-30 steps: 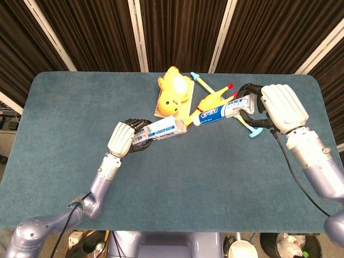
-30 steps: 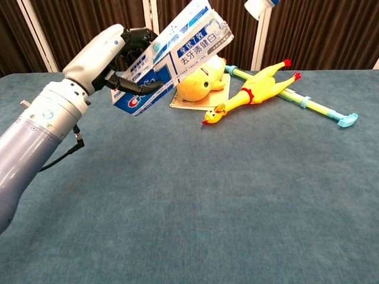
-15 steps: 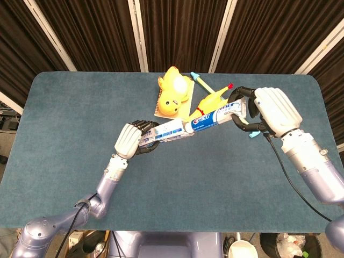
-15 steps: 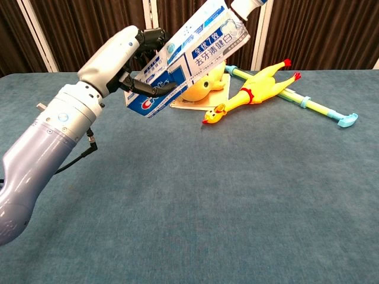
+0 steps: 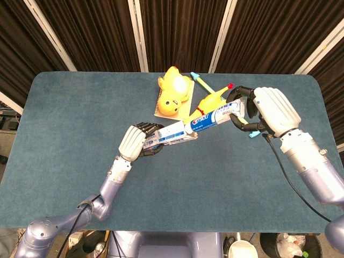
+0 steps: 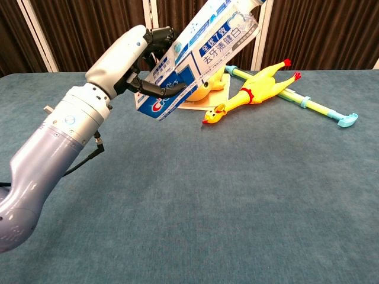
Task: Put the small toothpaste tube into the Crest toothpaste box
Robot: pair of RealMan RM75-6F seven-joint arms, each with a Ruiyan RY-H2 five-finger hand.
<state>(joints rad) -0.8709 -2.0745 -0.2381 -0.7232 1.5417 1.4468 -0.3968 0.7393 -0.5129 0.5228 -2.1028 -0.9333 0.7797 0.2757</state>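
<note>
My left hand [image 5: 135, 143] [image 6: 133, 56] grips the blue and white Crest toothpaste box [image 5: 167, 136] [image 6: 198, 56] and holds it tilted up above the table, its open end pointing up and right. My right hand [image 5: 271, 110] grips the small toothpaste tube [image 5: 215, 115] by its tail. The tube's front end lies at or just inside the box's open mouth. In the chest view the tube's front end shows at the top edge and my right hand is out of frame above.
A yellow duck plush [image 5: 173, 92] [image 6: 200, 87] lies on a notepad at the back of the table. Beside it lie a yellow rubber chicken [image 6: 251, 92] [image 5: 210, 99] and a long toy stick with cyan ends [image 6: 308, 105]. Blue cloth [image 5: 70, 134] covers the table.
My left hand carried the box rightward and upward toward the tube. My right hand shifted the tube slightly left, so the tube's tip now meets the box opening.
</note>
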